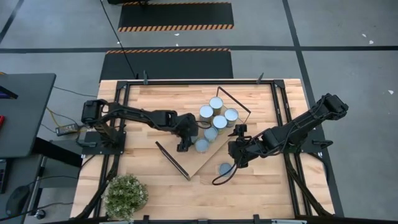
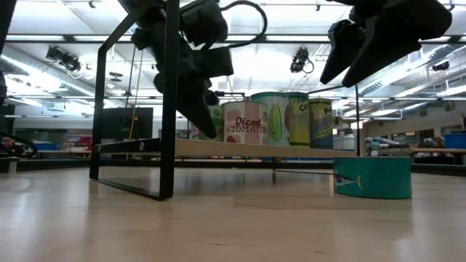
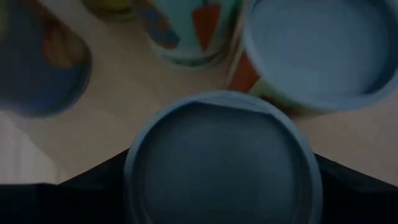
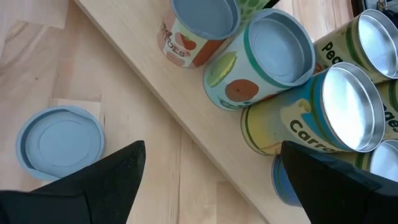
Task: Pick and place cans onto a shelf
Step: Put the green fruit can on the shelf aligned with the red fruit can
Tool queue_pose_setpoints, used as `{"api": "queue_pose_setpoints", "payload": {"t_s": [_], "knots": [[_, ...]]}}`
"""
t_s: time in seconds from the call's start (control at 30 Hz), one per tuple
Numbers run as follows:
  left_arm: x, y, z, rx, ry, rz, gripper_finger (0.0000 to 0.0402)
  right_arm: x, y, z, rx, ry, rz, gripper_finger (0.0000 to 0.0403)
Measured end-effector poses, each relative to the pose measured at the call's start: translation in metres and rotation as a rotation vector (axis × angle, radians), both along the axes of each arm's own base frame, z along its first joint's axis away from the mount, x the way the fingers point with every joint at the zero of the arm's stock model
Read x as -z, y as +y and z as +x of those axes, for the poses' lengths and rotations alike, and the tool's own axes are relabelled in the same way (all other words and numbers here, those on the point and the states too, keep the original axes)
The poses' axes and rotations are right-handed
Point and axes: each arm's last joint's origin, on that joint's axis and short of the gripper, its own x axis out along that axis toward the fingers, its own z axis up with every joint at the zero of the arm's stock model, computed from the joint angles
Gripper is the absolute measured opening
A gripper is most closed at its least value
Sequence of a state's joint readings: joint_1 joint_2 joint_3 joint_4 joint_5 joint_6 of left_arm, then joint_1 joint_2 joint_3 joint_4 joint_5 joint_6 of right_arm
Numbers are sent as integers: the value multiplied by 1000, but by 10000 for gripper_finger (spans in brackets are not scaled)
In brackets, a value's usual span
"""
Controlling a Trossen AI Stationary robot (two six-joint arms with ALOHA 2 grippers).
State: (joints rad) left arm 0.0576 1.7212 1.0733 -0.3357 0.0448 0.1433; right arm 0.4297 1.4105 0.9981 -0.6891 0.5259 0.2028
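Observation:
The shelf [image 1: 205, 160] lies slantwise mid-table, a light board with black frames at both short ends. Several cans [image 1: 219, 122] stand upright on it in a cluster, labels showing in the low view [image 2: 244, 121]. My left gripper [image 1: 188, 144] reaches in from the table's left, with its fingers around the nearest can [image 3: 221, 162] [image 1: 201, 145] of that cluster. A low teal can [image 1: 225, 168] [image 2: 372, 177] stands on the table just off the shelf's near edge. My right gripper [image 1: 239, 155] [image 4: 211, 186] hovers open above the table between this can and the shelf. My left gripper has the can's round wall between its two fingers [image 3: 99, 186], one on each side just below the top rim [image 3: 134, 155]. It comes slanting down from the table's left. The can is upright over the shelf board; its foot is hidden by the can itself.
A potted plant [image 1: 126, 196] stands at the table's near left corner. The shelf's black end frame [image 2: 169, 109] rises upright at its near-left end. Black rails [image 1: 280, 124] run along the table's sides. Bare wood lies along the near edge.

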Motion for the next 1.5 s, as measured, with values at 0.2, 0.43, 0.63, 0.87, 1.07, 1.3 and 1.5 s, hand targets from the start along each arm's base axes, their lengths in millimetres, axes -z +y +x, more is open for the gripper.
{"api": "queue_pose_setpoints", "payload": {"t_s": [0.2,0.43,0.63,0.87,1.07,1.3,1.5], "knots": [[3,-1,2,20,-4,-22,315,0,0,0,0,-5,2,382],[3,1,1,33,12,-15,316,0,0,1,1,-8,5,382],[4,2,0,26,20,-8,316,0,0,1,3,-8,6,382],[4,4,0,-8,24,42,316,-2,1,4,2,-45,26,382],[4,4,0,-9,24,44,316,-5,5,8,-20,-90,89,382],[4,4,0,-10,19,47,316,-10,8,15,-27,-178,136,382],[3,4,1,-11,15,48,316,-17,11,22,-29,-273,178,382]]}}
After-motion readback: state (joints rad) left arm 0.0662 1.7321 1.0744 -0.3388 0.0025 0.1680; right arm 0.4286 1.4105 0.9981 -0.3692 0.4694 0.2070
